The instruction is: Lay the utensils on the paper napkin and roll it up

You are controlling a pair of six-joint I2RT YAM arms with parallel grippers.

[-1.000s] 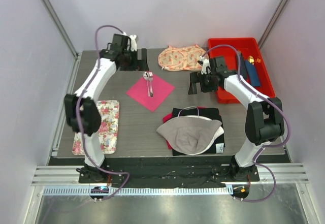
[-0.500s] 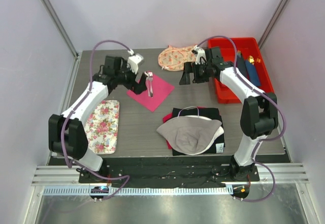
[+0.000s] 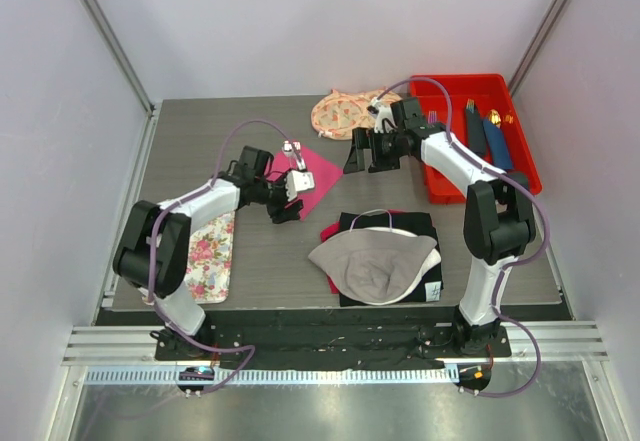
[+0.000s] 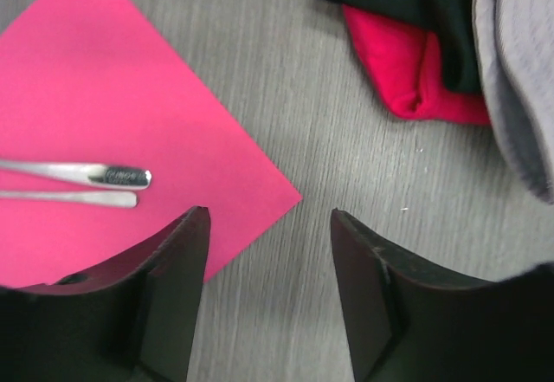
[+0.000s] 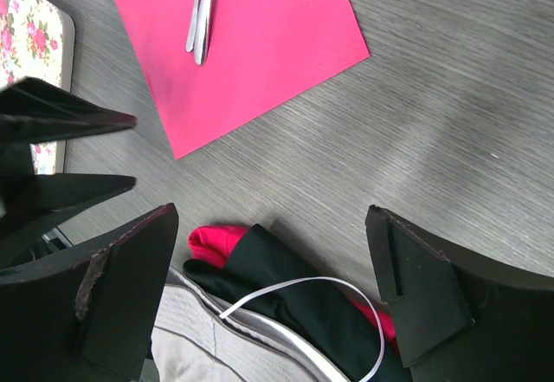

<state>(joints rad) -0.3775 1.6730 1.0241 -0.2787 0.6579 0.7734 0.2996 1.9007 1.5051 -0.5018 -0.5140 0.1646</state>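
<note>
The pink paper napkin [image 3: 323,170] [image 4: 104,113] [image 5: 251,44] lies flat on the grey table with two slim silver utensils [image 3: 292,149] [image 4: 82,183] [image 5: 202,14] side by side on it. My left gripper [image 3: 287,210] [image 4: 268,213] hovers low over the napkin's near corner. It is open with the napkin's corner between its fingers, and one finger [image 4: 169,287] overlaps the pink edge. My right gripper [image 3: 357,155] [image 5: 268,213] hangs open to the right of the napkin, holding nothing.
A pile of folded black and red cloth under a grey cap [image 3: 375,261] [image 5: 286,313] lies near the napkin's front right. A floral mat [image 3: 207,249] [image 5: 26,44] sits at the left, a floral cloth [image 3: 345,113] at the back. The red bin [image 3: 440,193] holds blue rolls [image 3: 487,139].
The left arm swung from the back left down to the napkin's near corner and its jaws narrowed somewhat. The right arm moved left from the red bin toward the napkin.
</note>
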